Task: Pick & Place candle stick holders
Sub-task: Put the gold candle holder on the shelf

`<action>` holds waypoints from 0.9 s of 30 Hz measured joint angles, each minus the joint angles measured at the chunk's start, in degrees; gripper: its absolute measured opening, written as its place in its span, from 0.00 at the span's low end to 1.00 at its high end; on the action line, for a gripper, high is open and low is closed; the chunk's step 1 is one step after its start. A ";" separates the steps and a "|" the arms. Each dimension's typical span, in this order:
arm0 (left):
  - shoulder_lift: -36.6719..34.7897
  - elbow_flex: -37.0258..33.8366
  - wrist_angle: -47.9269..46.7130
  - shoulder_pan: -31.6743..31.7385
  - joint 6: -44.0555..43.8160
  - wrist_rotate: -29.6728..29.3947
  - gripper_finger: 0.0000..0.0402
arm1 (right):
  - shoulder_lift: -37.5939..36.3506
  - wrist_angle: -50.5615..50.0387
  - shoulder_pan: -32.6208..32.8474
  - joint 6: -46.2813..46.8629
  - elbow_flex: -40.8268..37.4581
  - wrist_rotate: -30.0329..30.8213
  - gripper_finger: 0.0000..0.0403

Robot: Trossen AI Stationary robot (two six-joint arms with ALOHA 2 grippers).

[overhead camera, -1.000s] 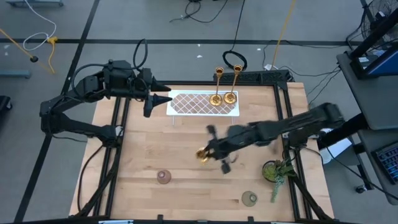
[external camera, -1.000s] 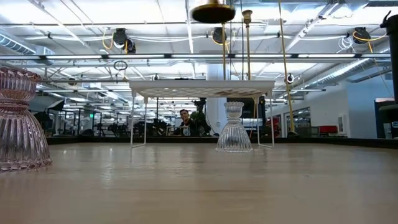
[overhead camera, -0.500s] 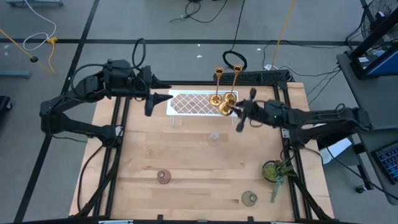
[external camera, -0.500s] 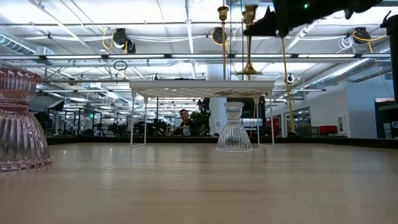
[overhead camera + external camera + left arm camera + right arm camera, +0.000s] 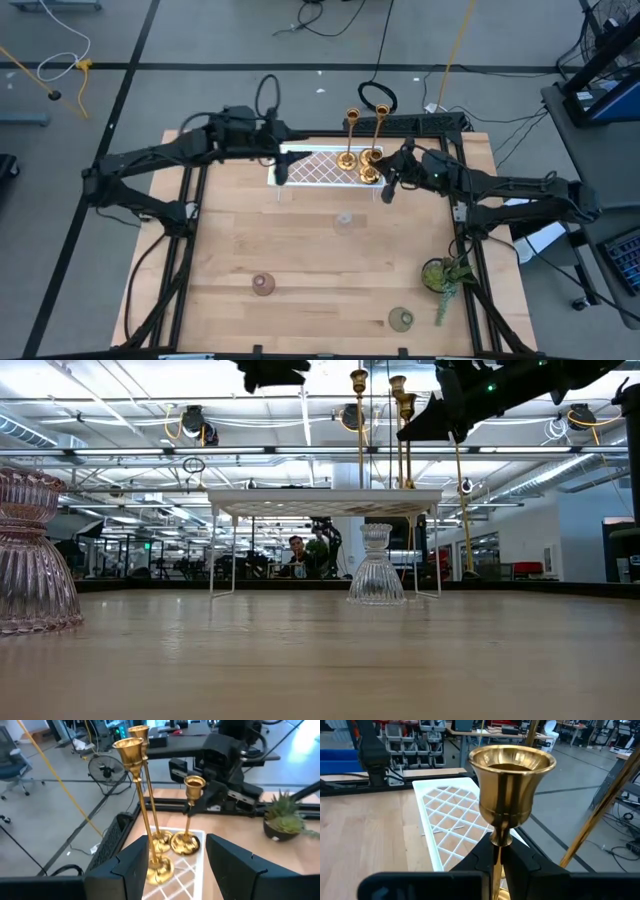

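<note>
Two tall gold candlesticks (image 5: 347, 158) (image 5: 372, 154) stand by their round bases on the right end of the white lattice tray (image 5: 310, 168). My right gripper (image 5: 385, 180) is shut on a shorter gold candlestick (image 5: 368, 174) beside them. My left gripper (image 5: 281, 170) hangs open and empty over the tray's left end, and its wrist view shows all three candlesticks (image 5: 186, 815). A clear glass cup (image 5: 345, 220), a pink one (image 5: 263, 284) and a green one (image 5: 402, 319) stand on the table. My right gripper pinches the short candlestick's slim stem (image 5: 497, 855) between its two fingers, just below the gold cup (image 5: 512, 767). The fingers come about level from the table's right side, across the stem. The candlestick stands upright, its round base (image 5: 185, 844) down on the tray.
A small green plant (image 5: 445, 272) stands near the table's right edge. The tray stands on thin legs (image 5: 212, 550) at the far side. Bare wood lies between the tray and the glass cups. A person (image 5: 297, 552) shows in the room beyond.
My right gripper has carried the short candlestick from mid-table toward the far edge and down to the tray's right end, beside the two tall ones. My left gripper has moved toward the table's right, from beside the tray's left end to over it.
</note>
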 joint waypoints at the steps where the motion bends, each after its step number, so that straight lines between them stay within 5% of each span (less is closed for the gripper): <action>1: 0.94 0.00 1.23 0.03 0.00 -0.01 0.51 | 0.00 0.02 -0.02 -0.02 0.00 -0.06 0.04; 16: 10.54 0.02 5.83 0.79 8.46 -10.04 0.51 | 0.19 -1.78 -0.02 -0.23 0.02 -0.02 0.18; 27: 19.24 0.02 13.97 2.55 7.39 -6.40 0.51 | 0.20 -3.14 -0.02 -0.62 0.02 0.07 0.35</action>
